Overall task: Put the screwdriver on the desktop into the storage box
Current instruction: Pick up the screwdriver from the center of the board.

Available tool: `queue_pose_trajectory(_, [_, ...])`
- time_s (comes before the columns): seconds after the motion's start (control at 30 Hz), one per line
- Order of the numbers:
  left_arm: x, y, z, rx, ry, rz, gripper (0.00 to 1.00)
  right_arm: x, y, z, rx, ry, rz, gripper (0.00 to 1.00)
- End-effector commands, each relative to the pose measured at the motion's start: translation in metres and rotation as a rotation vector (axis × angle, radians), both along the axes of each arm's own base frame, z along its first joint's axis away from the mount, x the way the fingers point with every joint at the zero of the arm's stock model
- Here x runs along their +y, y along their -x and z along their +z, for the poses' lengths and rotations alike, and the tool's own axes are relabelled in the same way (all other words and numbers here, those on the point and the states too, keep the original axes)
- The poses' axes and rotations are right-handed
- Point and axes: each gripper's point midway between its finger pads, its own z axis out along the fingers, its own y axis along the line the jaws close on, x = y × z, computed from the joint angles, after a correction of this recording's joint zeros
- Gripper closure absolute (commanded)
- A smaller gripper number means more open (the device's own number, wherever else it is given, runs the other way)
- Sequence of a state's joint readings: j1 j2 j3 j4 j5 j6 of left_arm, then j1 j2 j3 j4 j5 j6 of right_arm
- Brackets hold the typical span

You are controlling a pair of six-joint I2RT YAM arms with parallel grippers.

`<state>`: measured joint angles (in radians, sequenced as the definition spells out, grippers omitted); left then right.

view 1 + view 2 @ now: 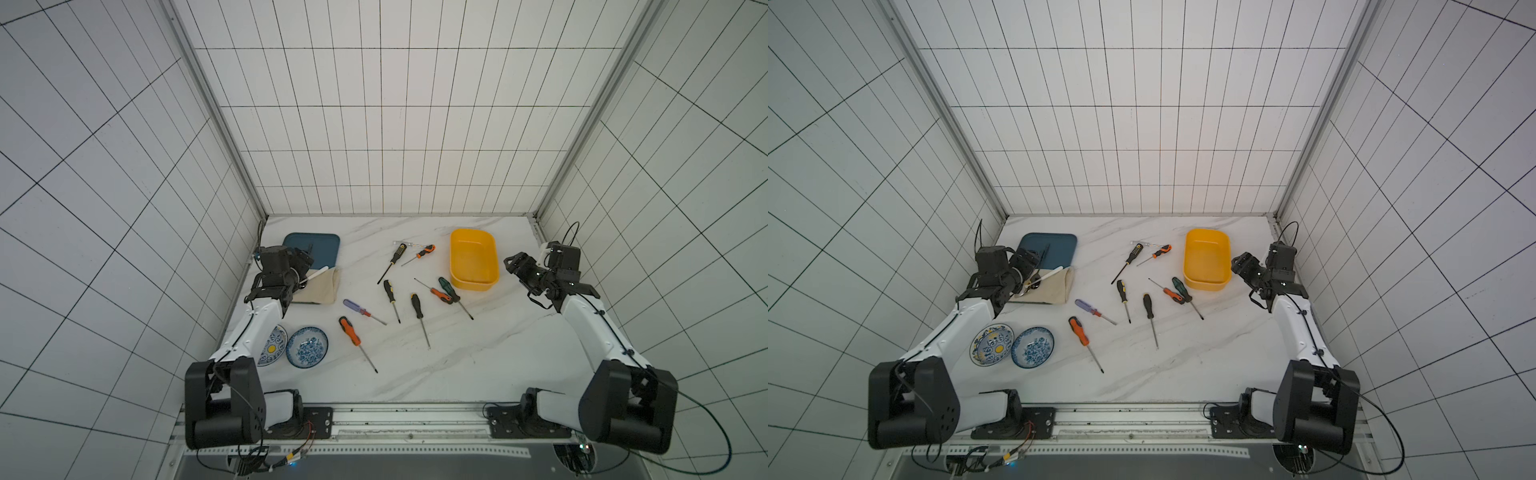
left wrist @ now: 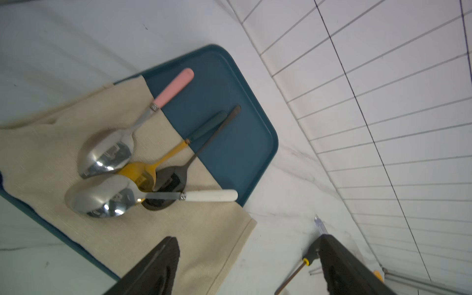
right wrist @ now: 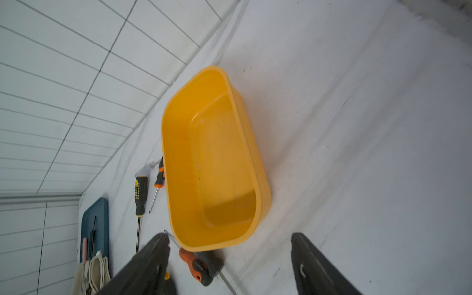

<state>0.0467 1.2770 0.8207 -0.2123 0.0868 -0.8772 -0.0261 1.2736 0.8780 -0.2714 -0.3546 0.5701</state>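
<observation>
Left gripper (image 2: 246, 240), fingers spread with nothing between them, hangs by the edge of the beige cloth (image 2: 63, 132); the cloth lies partly over the dark blue tray (image 2: 250, 143), and four spoons (image 2: 107, 153) sit bunched on it. Right gripper (image 3: 229, 236), likewise spread and empty, hovers near the storage box (image 3: 178, 132), on the side away from the screwdrivers (image 3: 141, 191). In both top views we find the storage box (image 1: 474, 286) (image 1: 1207, 286) upright at the far right of the desktop (image 1: 478, 357); every screwdriver we can see lies outside it, flat on the desktop. Nearest the box, the orange-handled screwdriver (image 1: 440, 294) rests against the green-handled screwdriver (image 1: 448, 286); toward the middle lie two black-and-yellow screwdrivers (image 1: 389, 291), the purple-handled screwdriver (image 1: 353, 305) and the large orange-and-black screwdriver (image 1: 348, 330); farther back lie the studded black-and-yellow screwdriver (image 1: 398, 253) and the small orange screwdriver (image 1: 427, 250); behind them is a pale item (image 1: 405, 244), possibly a clear-handled tool, too small to tell. Two patterned bowls (image 1: 307, 347) stand side by side at the near left, one partly hidden by the left arm (image 1: 253, 328).
</observation>
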Motion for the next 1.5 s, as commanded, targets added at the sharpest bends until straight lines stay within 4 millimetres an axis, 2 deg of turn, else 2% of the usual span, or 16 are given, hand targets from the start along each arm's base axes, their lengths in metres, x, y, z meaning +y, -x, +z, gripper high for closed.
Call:
queue_pose_trajectory(0.0, [-0.040, 0.021, 0.015, 0.035, 0.023, -0.146, 0.10, 0.037, 0.018, 0.006, 0.044, 0.044, 0.150, 0.22])
queue_pose_trajectory(0.13, [-0.085, 0.040, 0.016, 0.019, 0.032, -0.336, 0.08, 0.065, 0.028, -0.007, 0.072, 0.085, 0.249, 0.28])
queue_pose_trajectory(0.27, [-0.130, 0.066, 0.011, 0.056, -0.011, -0.529, 0.16, 0.081, 0.034, -0.025, 0.120, 0.175, 0.312, 0.31])
queue_pose_trajectory(0.47, [-0.180, 0.098, -0.005, 0.141, -0.086, -0.723, 0.18, 0.099, 0.030, -0.045, 0.175, 0.280, 0.394, 0.35])
queue_pose_trajectory(0.57, [-0.188, 0.105, -0.010, 0.163, -0.097, -0.758, 0.18, 0.108, 0.027, -0.057, 0.208, 0.331, 0.435, 0.40])
queue_pose_trajectory(0.73, [-0.186, 0.110, -0.015, 0.177, -0.098, -0.759, 0.17, 0.119, 0.023, -0.076, 0.255, 0.375, 0.476, 0.44])
queue_pose_trajectory(1.47, [-0.188, 0.115, -0.019, 0.190, -0.082, -0.772, 0.17, 0.136, 0.018, -0.113, 0.323, 0.470, 0.532, 0.54])
